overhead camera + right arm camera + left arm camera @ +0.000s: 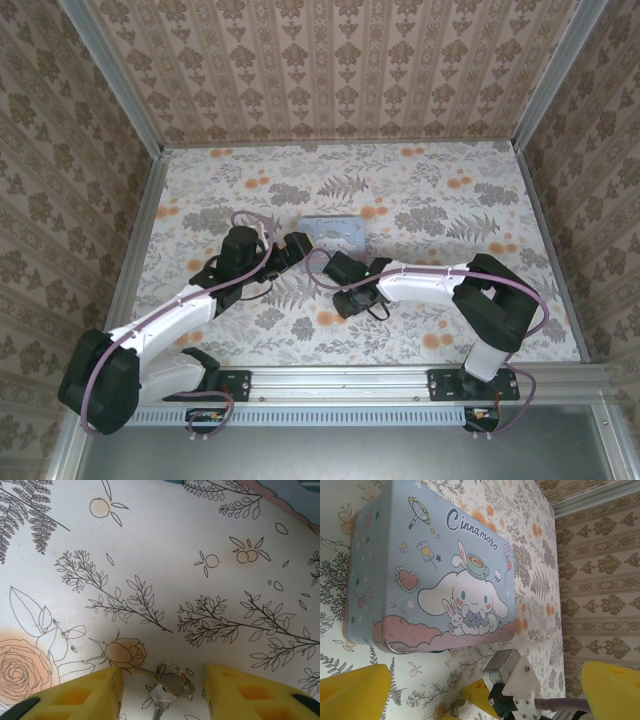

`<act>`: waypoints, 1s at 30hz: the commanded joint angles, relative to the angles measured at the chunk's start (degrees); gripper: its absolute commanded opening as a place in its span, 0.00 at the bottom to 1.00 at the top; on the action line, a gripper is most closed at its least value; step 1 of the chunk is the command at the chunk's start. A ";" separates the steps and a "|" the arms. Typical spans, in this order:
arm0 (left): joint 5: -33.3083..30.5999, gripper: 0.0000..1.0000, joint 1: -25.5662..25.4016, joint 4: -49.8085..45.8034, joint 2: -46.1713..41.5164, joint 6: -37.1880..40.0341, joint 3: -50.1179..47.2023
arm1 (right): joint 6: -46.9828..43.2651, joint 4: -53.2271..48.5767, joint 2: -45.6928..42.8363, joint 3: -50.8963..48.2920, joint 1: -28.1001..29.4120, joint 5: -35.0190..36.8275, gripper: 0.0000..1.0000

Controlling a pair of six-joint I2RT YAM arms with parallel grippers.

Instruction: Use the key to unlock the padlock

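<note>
Both arms reach from the near edge of the floral surface (450, 300) toward its middle, and their ends almost meet there. The right tool (162, 692) hangs low over the surface with its yellow fingers (85, 692) spread apart. A small silver key (159, 700) on a split key ring (173, 680) lies flat between them, and neither pad touches it. In the left wrist view, the left tool (480, 695) is spread wide with nothing between its yellow pads (350, 692). It points at the near long side of a pale blue Cinnamoroll tin (430, 570), with the right arm's wrist just in front of it.

The tin (333, 235) lies flat just beyond both tools, around the middle of the surface and well short of the far edge. A small dark bluish-teal sliver (438, 651) shows against the tin's near bottom edge. It may be the padlock, but too little of it shows to tell.
</note>
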 commanded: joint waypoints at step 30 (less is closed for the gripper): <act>2.56 0.98 -0.70 -1.71 -4.47 -0.20 0.77 | 16.15 13.55 -25.25 -10.29 -2.28 -11.36 0.00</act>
